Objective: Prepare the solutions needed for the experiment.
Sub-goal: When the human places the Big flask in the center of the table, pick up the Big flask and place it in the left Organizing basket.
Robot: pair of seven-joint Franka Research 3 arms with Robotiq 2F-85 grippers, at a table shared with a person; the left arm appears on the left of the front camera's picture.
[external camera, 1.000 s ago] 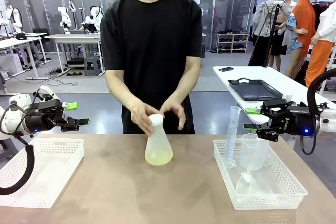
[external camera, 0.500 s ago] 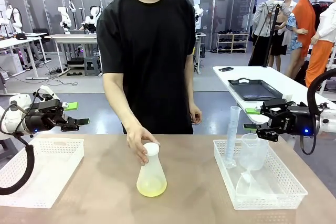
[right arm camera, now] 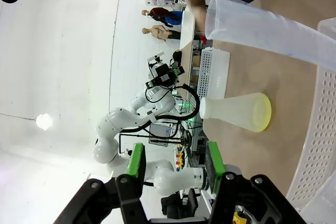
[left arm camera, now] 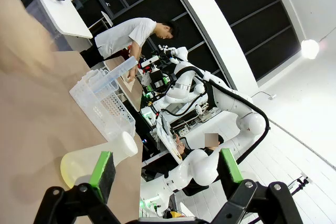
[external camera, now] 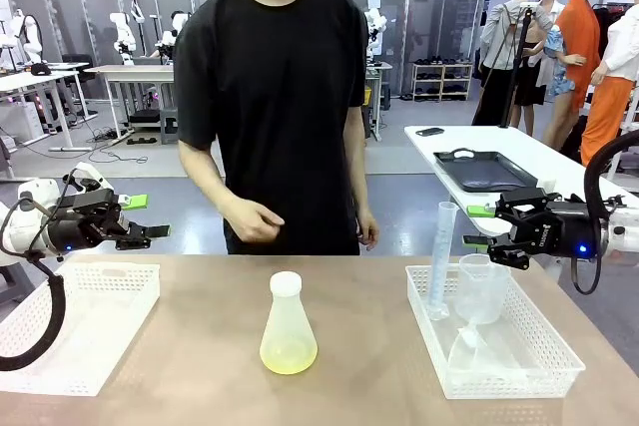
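The solutions (external camera: 289, 354) are a shallow layer of pale yellow-green, see-through liquid at the bottom of a frosted conical flask (external camera: 288, 324). The flask stands upright with a white round cap on its neck. It sits alone near the middle of the brown surface (external camera: 200, 366), between the two white baskets and touching neither. From the right wrist view the liquid (right arm camera: 261, 111) shows as a yellow band at the wide base, and most of the flask above it is plain cloudy white.

The left fingers (external camera: 135, 202) hover over the far end of the left basket (external camera: 100, 276), spread wide with nothing between the green pads. The right fingers (external camera: 481, 211) hang beside the far corner of the right basket (external camera: 519, 376), partly spread and also holding nothing. That basket carries a tall clear measuring cylinder (external camera: 442, 251) standing upright and a clear beaker (external camera: 484, 291) beside it.

The person stands at the far side, one hand (external camera: 255, 221) loosely curled above the far edge, well apart from the flask, the other hand (external camera: 367, 231) hanging low at their side.
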